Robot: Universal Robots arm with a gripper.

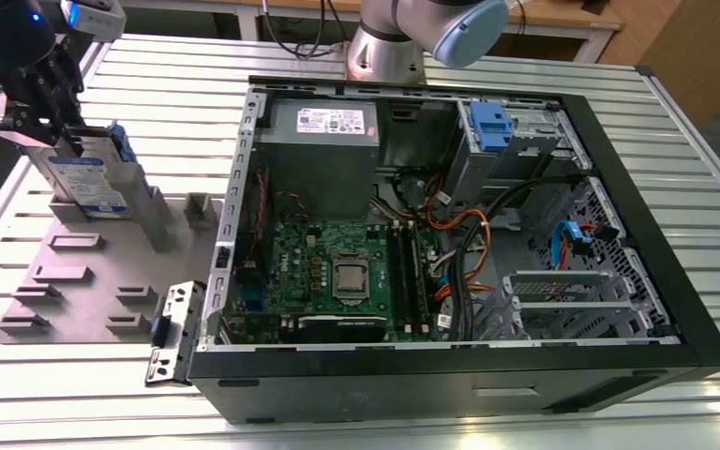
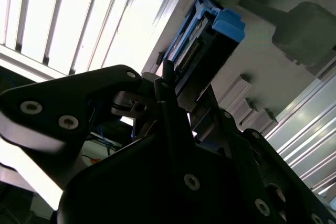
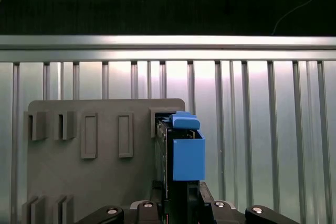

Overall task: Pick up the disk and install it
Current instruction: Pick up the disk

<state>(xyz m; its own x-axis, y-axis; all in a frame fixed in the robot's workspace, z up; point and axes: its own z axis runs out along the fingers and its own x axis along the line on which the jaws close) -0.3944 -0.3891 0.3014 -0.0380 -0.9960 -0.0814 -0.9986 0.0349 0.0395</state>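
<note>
Disk (image 1: 85, 178) pickup is at its very start, judging by how things lie. It is seen standing on edge in a slot of the grey holder plate (image 1: 72, 281) on the slatted surface (image 1: 685, 122), at the exterior view's left, well apart from the open computer case (image 1: 660, 244). The hand (image 1: 57, 136) is placed right at the disk's upper end, with the blue frame seen straight ahead in both wrist views. Whether the hand is clamped on it cannot be told. The disk is not yet lifted out, and nothing of the installing is done.
</note>
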